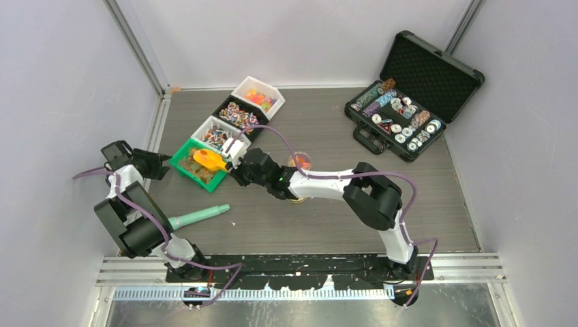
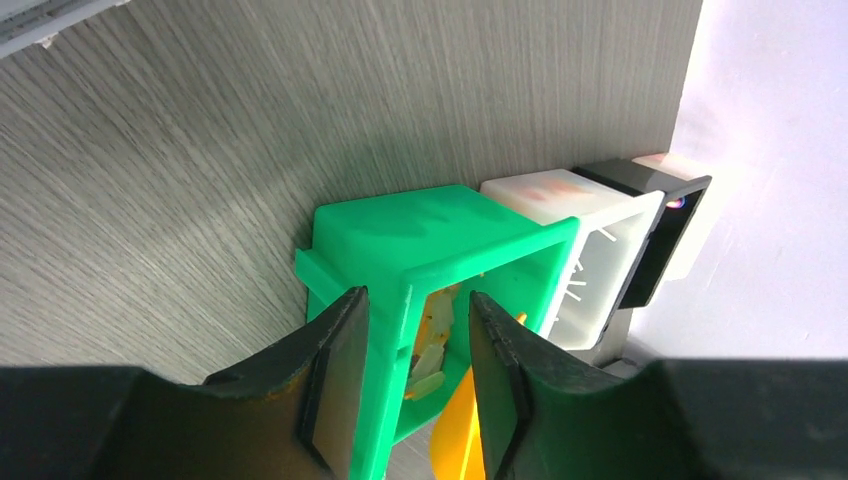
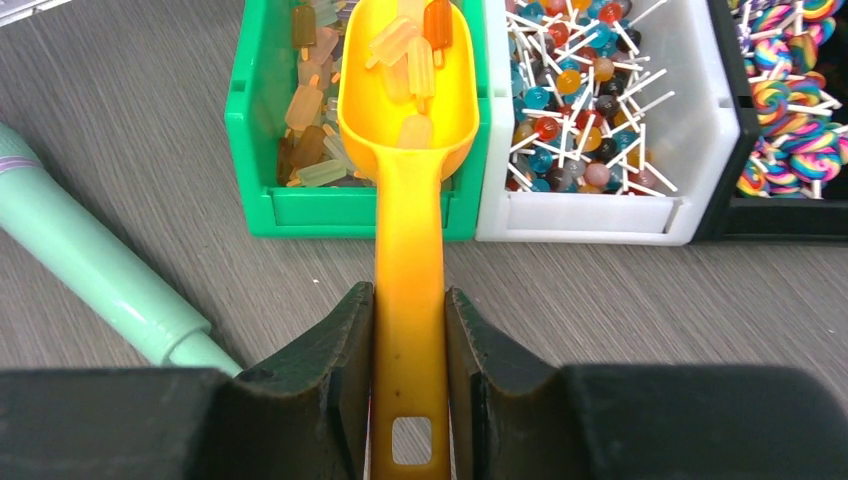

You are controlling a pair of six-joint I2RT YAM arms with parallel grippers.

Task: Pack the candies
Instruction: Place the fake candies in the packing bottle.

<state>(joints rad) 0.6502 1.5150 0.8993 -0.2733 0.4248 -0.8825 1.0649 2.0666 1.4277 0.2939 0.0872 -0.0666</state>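
Note:
Pale orange and golden-brown ice-lolly candies (image 3: 405, 45) fill the bowl of an orange scoop (image 3: 408, 150), which hangs over a green bin (image 3: 350, 210) holding more of them. My right gripper (image 3: 408, 300) is shut on the scoop's handle. From above, the scoop (image 1: 206, 159) sits over the green bin (image 1: 178, 158), with the right gripper (image 1: 235, 163) just to its right. My left gripper (image 2: 415, 300) is just left of the green bin (image 2: 420, 225). Its jaws are open.
Next to the green bin a white bin (image 3: 600, 215) of ball lollipops, a black bin (image 3: 790, 60) of swirl lollipops and a far white bin (image 1: 257, 95) stand in a row. A mint-green pen-shaped tool (image 1: 199, 216) lies on the table. An open chip case (image 1: 409, 102) stands back right. A small round cup (image 1: 300, 162) sits behind the right arm.

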